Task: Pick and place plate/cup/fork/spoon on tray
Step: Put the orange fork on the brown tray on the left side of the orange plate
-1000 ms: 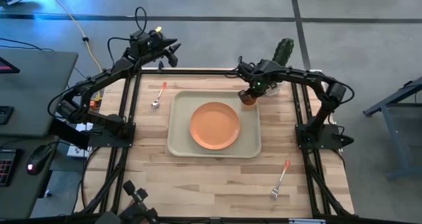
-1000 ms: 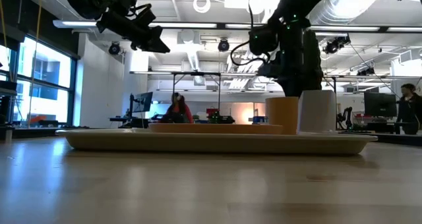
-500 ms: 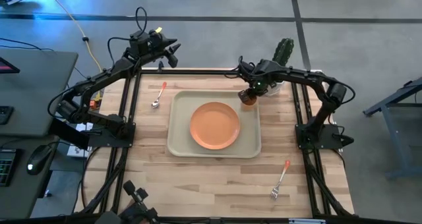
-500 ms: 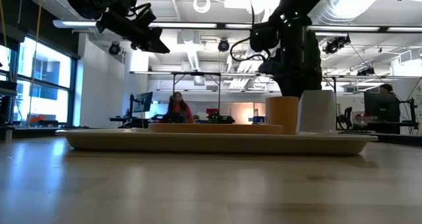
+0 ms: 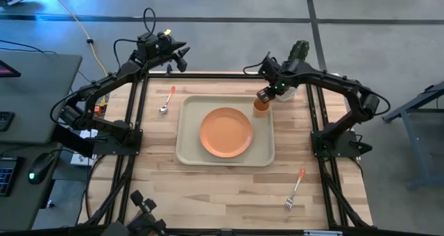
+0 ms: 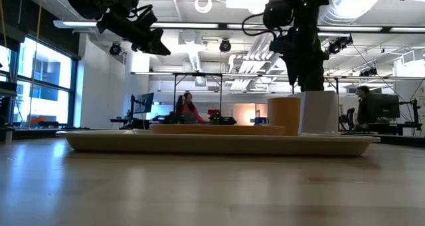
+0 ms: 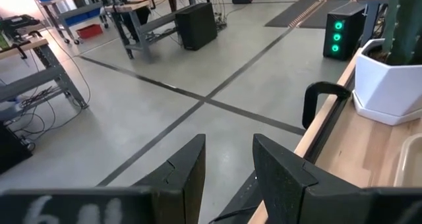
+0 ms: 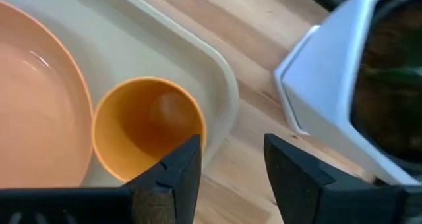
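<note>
The orange cup (image 5: 261,106) stands upright on the beige tray (image 5: 189,153), in its far right corner, also seen in the low view as cup (image 6: 284,115). The orange-tan plate (image 5: 226,132) lies in the tray's middle. My right gripper (image 8: 231,165) hangs open just above the cup (image 8: 148,128), toward its far right side, and touches nothing. The spoon (image 5: 167,100) lies on the table left of the tray. The fork (image 5: 295,188) lies near the front right. My left gripper (image 7: 229,165) is open, raised over the table's far left corner.
A white pot (image 5: 288,90) with a green cactus (image 5: 299,53) stands on the table just right of the cup, close under my right arm; in the low view the pot (image 6: 320,112) stands beside the cup. Bare wood lies in front of the tray.
My right gripper has opened and let go of the cup, then risen and drawn back toward the table's far right. The cup stays upright where it stood on the tray.
</note>
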